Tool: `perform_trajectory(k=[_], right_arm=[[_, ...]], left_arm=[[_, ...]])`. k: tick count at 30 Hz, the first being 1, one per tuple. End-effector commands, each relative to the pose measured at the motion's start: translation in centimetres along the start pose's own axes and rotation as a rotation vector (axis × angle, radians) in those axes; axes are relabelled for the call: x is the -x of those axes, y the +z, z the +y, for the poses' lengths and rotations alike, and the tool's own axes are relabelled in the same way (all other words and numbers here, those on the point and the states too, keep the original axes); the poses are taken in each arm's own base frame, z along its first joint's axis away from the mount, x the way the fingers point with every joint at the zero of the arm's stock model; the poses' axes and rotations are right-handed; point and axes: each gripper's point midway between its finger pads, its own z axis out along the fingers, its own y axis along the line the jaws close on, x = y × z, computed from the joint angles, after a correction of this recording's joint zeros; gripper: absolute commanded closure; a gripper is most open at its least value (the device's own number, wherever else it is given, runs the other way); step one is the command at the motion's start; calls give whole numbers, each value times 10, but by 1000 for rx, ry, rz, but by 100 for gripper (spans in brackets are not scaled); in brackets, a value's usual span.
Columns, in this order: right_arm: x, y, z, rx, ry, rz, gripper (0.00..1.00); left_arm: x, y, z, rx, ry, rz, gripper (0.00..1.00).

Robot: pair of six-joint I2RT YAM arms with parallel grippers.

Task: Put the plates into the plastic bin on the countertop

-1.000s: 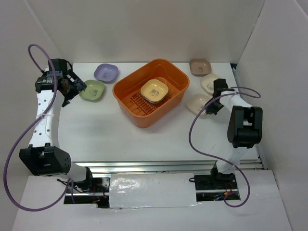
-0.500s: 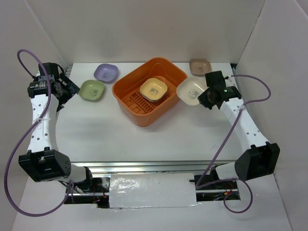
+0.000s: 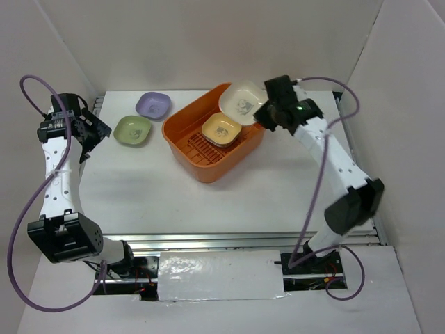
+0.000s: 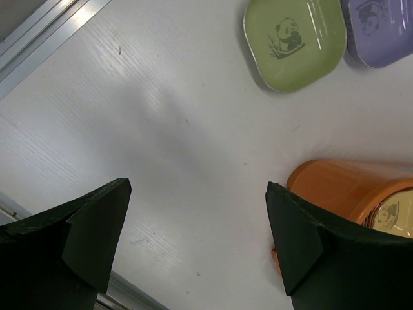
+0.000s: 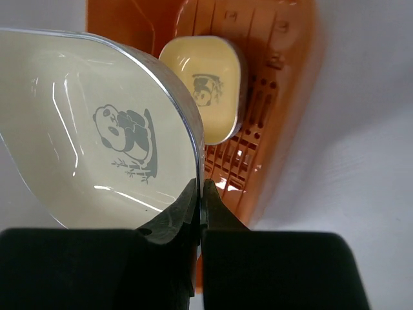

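Note:
My right gripper [image 3: 261,111] is shut on the rim of a cream plate [image 3: 242,99] with a panda mark. It holds the plate tilted above the far right corner of the orange plastic bin [image 3: 208,170]. In the right wrist view the fingers [image 5: 201,194] pinch the plate's edge [image 5: 97,129] over the bin [image 5: 290,64]. A yellow plate [image 3: 222,129] lies inside the bin. A green plate [image 3: 132,130] and a purple plate [image 3: 153,104] sit on the countertop [image 3: 174,188] left of the bin. My left gripper [image 3: 96,131] is open and empty, left of the green plate [image 4: 293,42].
White walls close in the countertop on three sides, and a metal rail [image 3: 229,240] runs along its front edge. My right arm reaches across the back right area and hides what lies under it. The purple plate [image 4: 381,29] touches the green one.
My right arm has lifted the cream plate from the right side of the countertop and swung it left, over the bin's far right corner. My left gripper has backed slightly left.

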Motion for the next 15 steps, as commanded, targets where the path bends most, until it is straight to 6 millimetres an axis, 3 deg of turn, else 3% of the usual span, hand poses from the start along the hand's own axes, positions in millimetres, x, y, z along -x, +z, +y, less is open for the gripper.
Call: perform_trajectory(k=[1, 3, 4, 7, 15], right_arm=[[-40, 48, 37, 9, 13, 88, 100], [-48, 60, 47, -10, 25, 115, 100], [-66, 82, 39, -67, 15, 146, 100], [-83, 102, 36, -107, 19, 174, 100], [-92, 123, 35, -109, 31, 181, 92]], left_arm=[[6, 19, 3, -8, -41, 11, 1], [9, 26, 2, -13, -58, 13, 1], [10, 30, 3, -12, -65, 20, 1], [14, 34, 0, -19, -65, 14, 1], [10, 63, -7, -25, -22, 59, 1]])
